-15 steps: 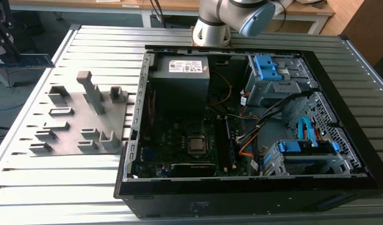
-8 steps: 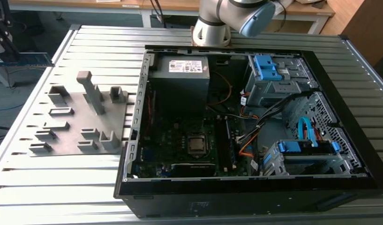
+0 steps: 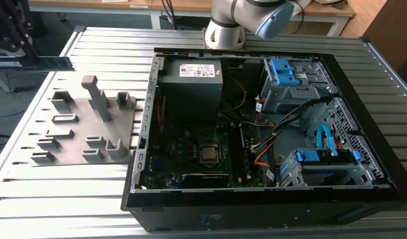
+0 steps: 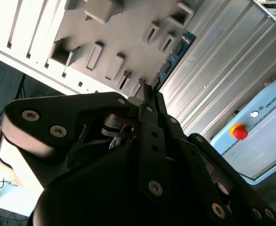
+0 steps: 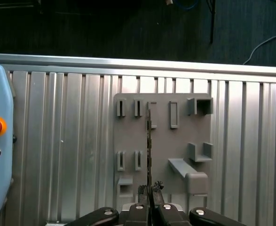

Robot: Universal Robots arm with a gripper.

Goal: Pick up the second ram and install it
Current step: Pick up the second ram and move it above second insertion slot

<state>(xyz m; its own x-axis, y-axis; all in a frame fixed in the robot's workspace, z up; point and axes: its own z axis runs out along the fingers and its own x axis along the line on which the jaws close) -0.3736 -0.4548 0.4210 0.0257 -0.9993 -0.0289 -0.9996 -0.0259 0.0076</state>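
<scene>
1. My gripper [image 5: 150, 189] is clenched on the second ram [image 5: 149, 146]. In the first wrist view the fingertips pinch it near its middle and the stick runs away from them edge-on, a thin dark line.
2. In the second wrist view the same stick shows its blue-green face with black chips, sticking out past my fingertips.
3. In the exterior view I hang at the upper left of the frame, with the stick held level and clear of the ribbed aluminium table [image 3: 70, 199].
4. Handling, as I judge it: light and stiff, but thin and fragile. The chips and the contact edge should not be squeezed or knocked. The flat faces near an end or the short edges are the safe places to hold. A grip near the middle leaves a free length on each side that could lever or twist if it catches.
5. Under the stick lies the grey fixture plate [image 5: 161, 141], with its narrow upright slots and blocks.
6. To the right in the exterior view, well apart from me, the open computer case [image 3: 145, 124] lies on its side.
7. It holds the motherboard [image 3: 183, 149] with the processor socket [image 3: 208, 152], a power supply [image 3: 190, 84], drive cages [image 3: 290, 84] with blue tabs, and loose cables [image 3: 283, 124].
8. Long dark strips just right of the socket look like memory slots; I cannot tell what sits in them.
</scene>
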